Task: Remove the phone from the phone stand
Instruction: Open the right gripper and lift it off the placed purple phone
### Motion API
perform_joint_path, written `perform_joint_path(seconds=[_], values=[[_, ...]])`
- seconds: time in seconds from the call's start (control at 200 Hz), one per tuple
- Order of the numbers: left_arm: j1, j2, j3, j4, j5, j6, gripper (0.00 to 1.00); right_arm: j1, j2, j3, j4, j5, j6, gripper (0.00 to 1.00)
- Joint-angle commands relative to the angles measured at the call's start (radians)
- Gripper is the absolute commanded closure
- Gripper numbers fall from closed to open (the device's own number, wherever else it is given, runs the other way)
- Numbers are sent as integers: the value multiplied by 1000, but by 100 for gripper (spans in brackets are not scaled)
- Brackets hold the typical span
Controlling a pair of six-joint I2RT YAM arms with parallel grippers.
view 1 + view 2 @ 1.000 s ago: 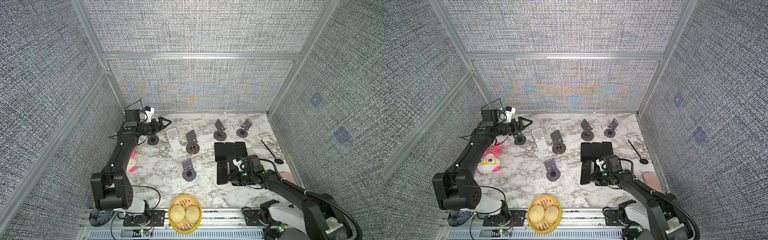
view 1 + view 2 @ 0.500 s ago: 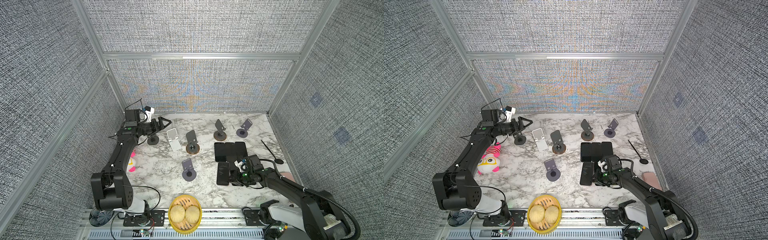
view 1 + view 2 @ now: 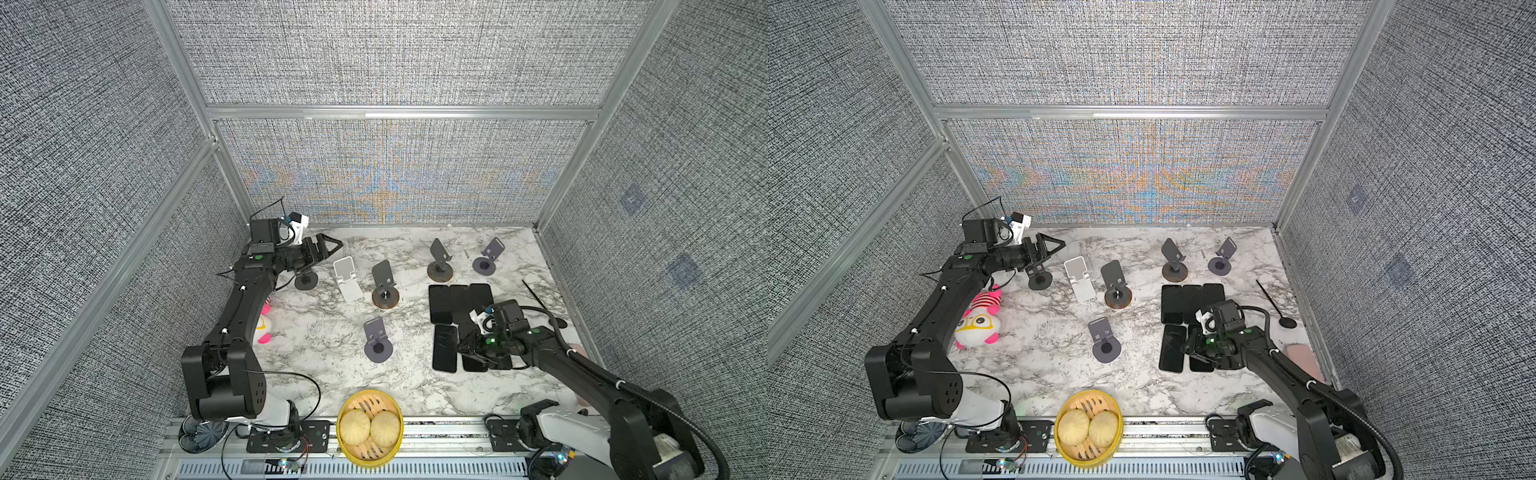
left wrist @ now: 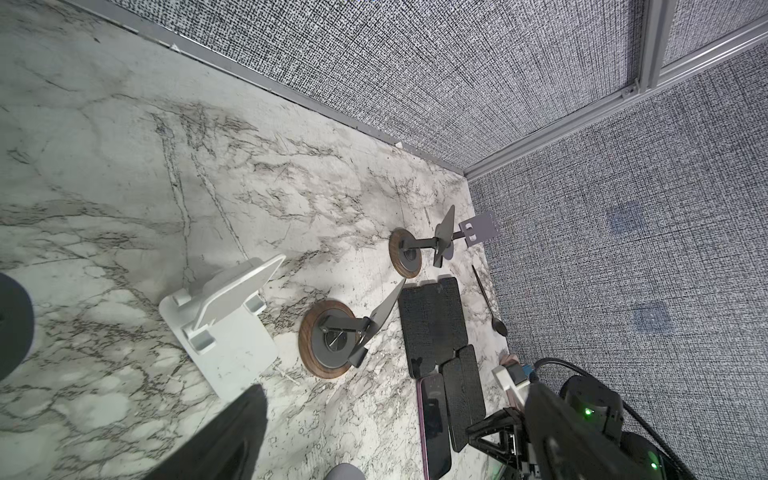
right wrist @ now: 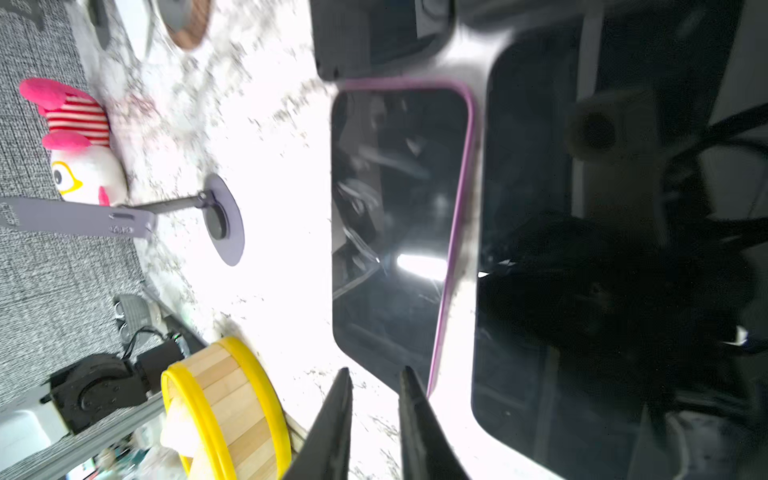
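A purple-edged black phone (image 5: 399, 228) is lying flat on the white marble tabletop (image 3: 324, 332) beside other dark phones (image 3: 459, 303), apart from a lavender round-based phone stand (image 3: 377, 343). The right arm's fingers (image 5: 336, 415) are standing narrowly parted by its corner, gripping nothing. The left arm's fingers (image 3: 330, 240) are gaping wide, empty, well apart.

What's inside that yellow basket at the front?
Two pale round buns sit side by side in the yellow basket, on a slatted bamboo floor. Whatever lies beneath the buns is covered, so it cannot be told.
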Motion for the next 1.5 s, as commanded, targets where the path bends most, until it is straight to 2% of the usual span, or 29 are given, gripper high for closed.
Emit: perform_joint_path(seconds=[0.0,0.105,0.175,0.3,0.41,0.535,0.695,0.8,1.075,1.496], values=[[1,-4,-1,15,8,5,2,-27,-19,96,-223,239,-133,75],[1,-5,-2,15,7,6,2,-79,-14,204,-368,536,-194,72],[0,-10,-1,15,5,5,3,-175,-11,222,-334,528,-222,71],[0,-20,-3,14,-10,6,2,-269,61,272,-316,602,-236,70],[1,-27,-3,16,-16,2,3,-367,171,300,-296,562,-238,74],[1,-38,-5,15,-19,4,3,-379,277,289,-256,588,-241,78],[-1,-52,-6,22,-18,-1,3,-406,329,297,-242,616,-251,81],[0,-57,-8,27,-20,-8,3,-444,375,311,-236,583,-259,81],[1,-66,-10,32,-23,-11,3,-432,479,339,-199,498,-271,81],[2,-71,-8,26,-30,-6,3,-353,502,343,-186,471,-240,81]])
